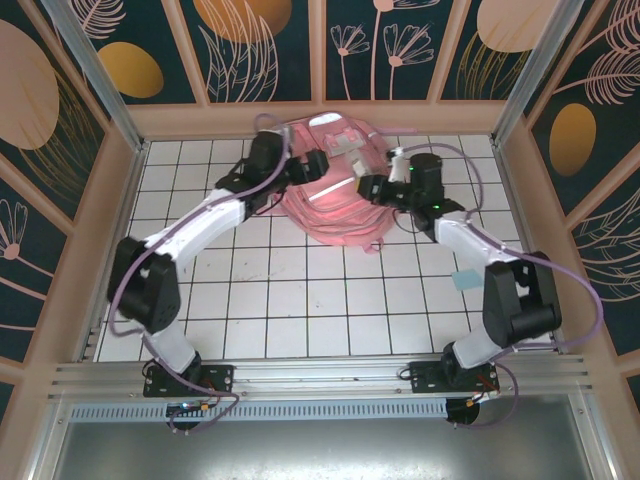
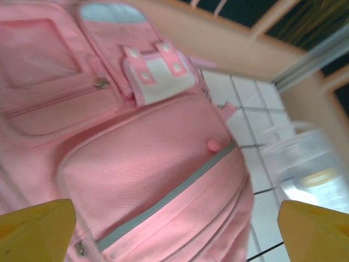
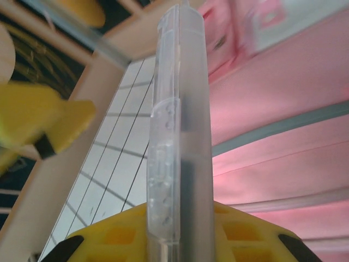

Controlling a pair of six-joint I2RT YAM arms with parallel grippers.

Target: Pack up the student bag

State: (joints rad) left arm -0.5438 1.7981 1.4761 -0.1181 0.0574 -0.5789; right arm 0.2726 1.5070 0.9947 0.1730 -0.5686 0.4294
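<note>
Student bag: the large soft pink fabric backpack [image 1: 330, 215] lay on the white tiled table [image 1: 300, 300] in the upper centre of the top view, between the two grippers.
Bag front: in the left wrist view the bag [image 2: 147, 158] covered most of the frame, with a grey reflective strip [image 2: 180, 191] running diagonally across the lower middle and a white flap with pink snaps [image 2: 158, 73] at upper centre.
Bag pockets: the zipped front pocket [image 2: 60, 98] at upper left looked closed; nothing inside any pocket could be made out.
Case: a translucent flat plastic case [image 3: 177, 136] stood edge-on up the middle of the right wrist view, with the pink bag [image 3: 283, 93] to its right; a darker shade showed through its wall, too vague to name.
Case, other view: it appeared blurred at the right edge of the left wrist view [image 2: 305, 164], beside the bag.
Left gripper: the left gripper [image 1: 318, 162] hung over the bag's upper left part, its arm stretched up from lower left; its yellow fingertips [image 2: 38, 226] sat far apart in the bottom corners, released, grasping nothing.
Right gripper: the right gripper [image 1: 372, 186] reached in from the right, at the bag's right edge; yellow fingers [image 3: 109, 240] flanked the case at the bottom of its wrist view, clamped on it.
</note>
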